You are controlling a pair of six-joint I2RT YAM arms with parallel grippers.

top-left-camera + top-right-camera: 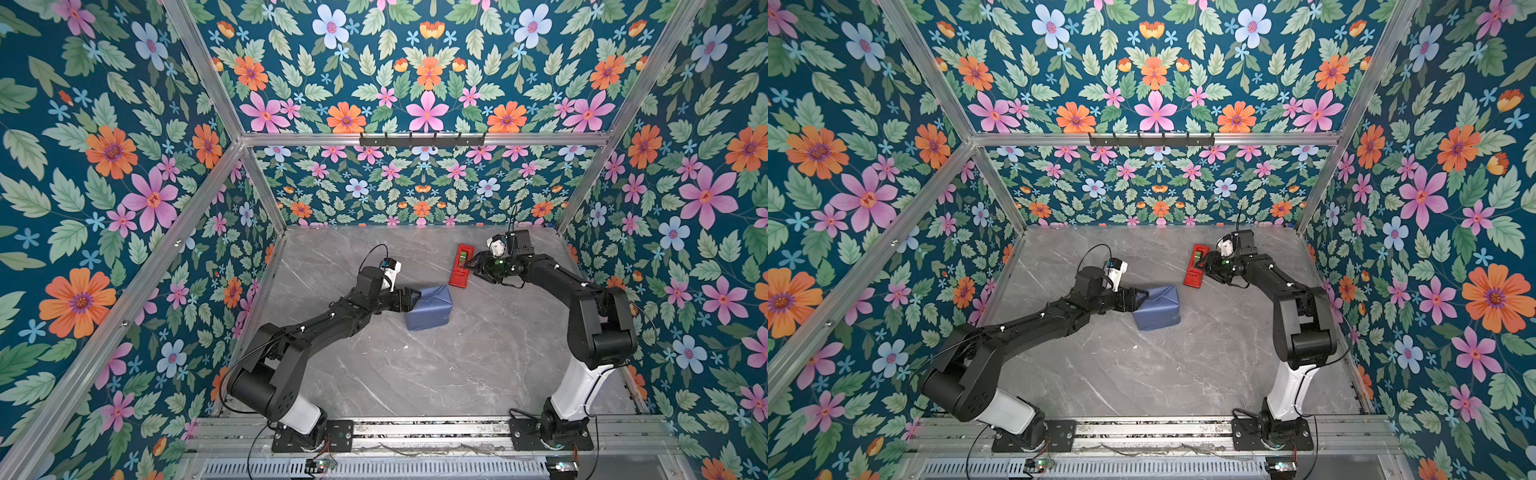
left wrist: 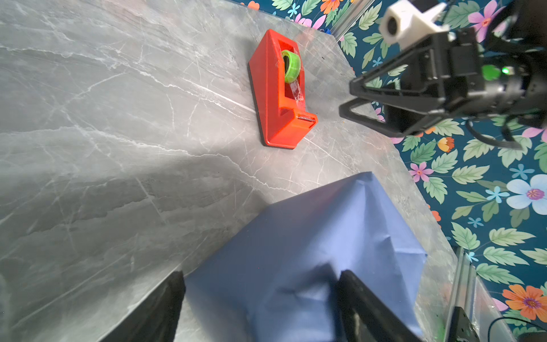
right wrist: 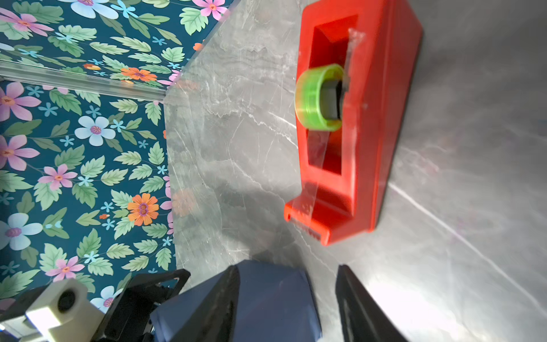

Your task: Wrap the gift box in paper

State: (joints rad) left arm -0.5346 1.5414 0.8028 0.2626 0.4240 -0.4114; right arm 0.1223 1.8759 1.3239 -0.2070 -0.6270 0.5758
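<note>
The paper [image 1: 430, 309] [image 1: 1158, 309], slate-blue and creased, is folded round a box shape standing mid-table. The gift box itself is hidden inside it. My left gripper [image 1: 413, 300] [image 2: 262, 299] is at the parcel's left end, open. One finger [image 2: 352, 296] rests against the folded paper [image 2: 310, 251]; the other stands over bare table beside it. My right gripper [image 1: 469, 264] [image 3: 288, 296] hovers just right of the red tape dispenser [image 1: 459, 274] [image 3: 370, 133]. Its jaws are apart with nothing visible between them. The parcel [image 3: 272, 299] shows far behind them.
The dispenser holds a green tape roll [image 3: 316, 97], with clear tape running to its cutter. The grey marble table [image 1: 415, 374] is walled by floral panels, with a metal rail [image 1: 415, 428] along the front and a hook rack [image 1: 422, 140] at the back.
</note>
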